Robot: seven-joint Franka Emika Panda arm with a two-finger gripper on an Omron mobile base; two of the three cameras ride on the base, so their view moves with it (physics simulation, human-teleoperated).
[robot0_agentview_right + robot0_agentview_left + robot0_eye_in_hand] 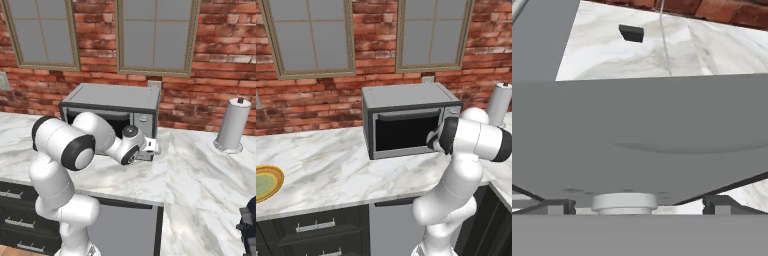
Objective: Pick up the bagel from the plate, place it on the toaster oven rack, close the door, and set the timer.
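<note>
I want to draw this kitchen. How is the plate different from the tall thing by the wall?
The plate lies flat and round, while the paper towel holder stands tall and upright. The plate is bright yellow, orange and green; the holder is plain grey. The plate sits to the left of the toaster oven, the holder to its right. Both rest on the marble counter.

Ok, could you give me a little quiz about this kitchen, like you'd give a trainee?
1. True or false: the plate touches the toaster oven.
2. The wall behind the oven is: A tiled, B brick, C wood.
3. What stands upright on the counter to the right of the oven?
Key: 1 false, it lies well apart, to the left; 2 B; 3 a paper towel roll.
</note>
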